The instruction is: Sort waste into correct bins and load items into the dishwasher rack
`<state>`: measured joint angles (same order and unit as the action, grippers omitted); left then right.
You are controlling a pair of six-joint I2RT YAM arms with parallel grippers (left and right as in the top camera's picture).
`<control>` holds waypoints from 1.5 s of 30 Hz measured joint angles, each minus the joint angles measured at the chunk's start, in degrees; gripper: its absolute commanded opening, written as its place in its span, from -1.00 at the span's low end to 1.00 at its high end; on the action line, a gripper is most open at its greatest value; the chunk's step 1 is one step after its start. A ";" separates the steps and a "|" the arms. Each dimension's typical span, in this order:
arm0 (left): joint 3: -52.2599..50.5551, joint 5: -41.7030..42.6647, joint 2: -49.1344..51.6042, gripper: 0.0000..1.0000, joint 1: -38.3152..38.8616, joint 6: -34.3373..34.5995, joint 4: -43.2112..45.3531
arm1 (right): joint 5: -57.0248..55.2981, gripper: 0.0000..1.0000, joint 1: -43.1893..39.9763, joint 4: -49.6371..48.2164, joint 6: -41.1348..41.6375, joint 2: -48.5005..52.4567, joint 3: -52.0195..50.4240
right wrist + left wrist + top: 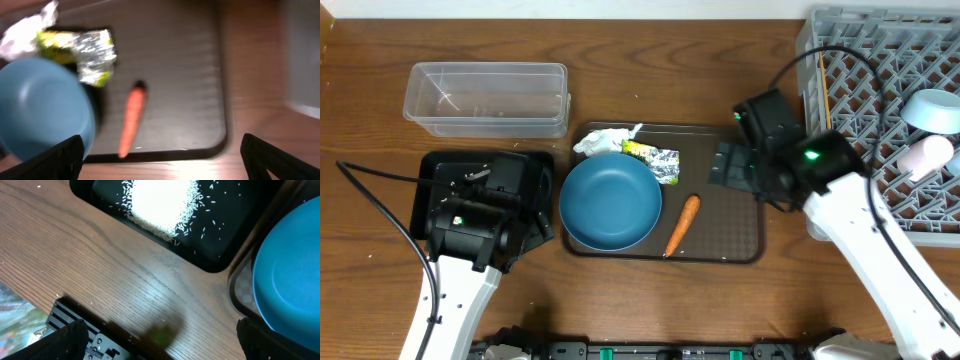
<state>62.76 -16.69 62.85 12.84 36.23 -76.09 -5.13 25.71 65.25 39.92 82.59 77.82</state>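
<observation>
The dark-blue bowl sits on the dark brown serving tray with a carrot, crumpled white paper and a foil wrapper. My right gripper hovers open over the tray's right part. Its wrist view shows the carrot, wrapper and bowl ahead of the empty gripper. My left gripper hangs open above the black tray. Rice is heaped in that tray, beyond the gripper. The clear tub is empty.
The grey dishwasher rack stands at the right, holding a light-blue bowl, a pinkish cup and chopsticks. The blue bowl's rim lies close to the right of the left gripper.
</observation>
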 measured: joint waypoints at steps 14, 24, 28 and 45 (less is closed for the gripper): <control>0.00 0.00 0.00 0.96 0.00 0.00 0.02 | -16.41 0.98 -7.96 8.00 1.38 -3.78 -0.02; 0.00 0.00 0.00 0.96 0.00 0.00 0.02 | -15.13 0.99 -15.80 7.34 3.13 -3.78 -0.55; 0.00 0.00 0.00 0.96 0.00 0.00 0.02 | -15.08 0.98 -16.22 7.34 3.26 -3.78 -0.57; 0.00 2.14 0.00 0.96 0.00 2.43 3.96 | -15.02 0.98 -16.22 7.34 3.30 -3.78 -0.66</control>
<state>62.76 -14.55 62.85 12.84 38.65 -72.14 -20.14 9.50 72.60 43.22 78.81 77.17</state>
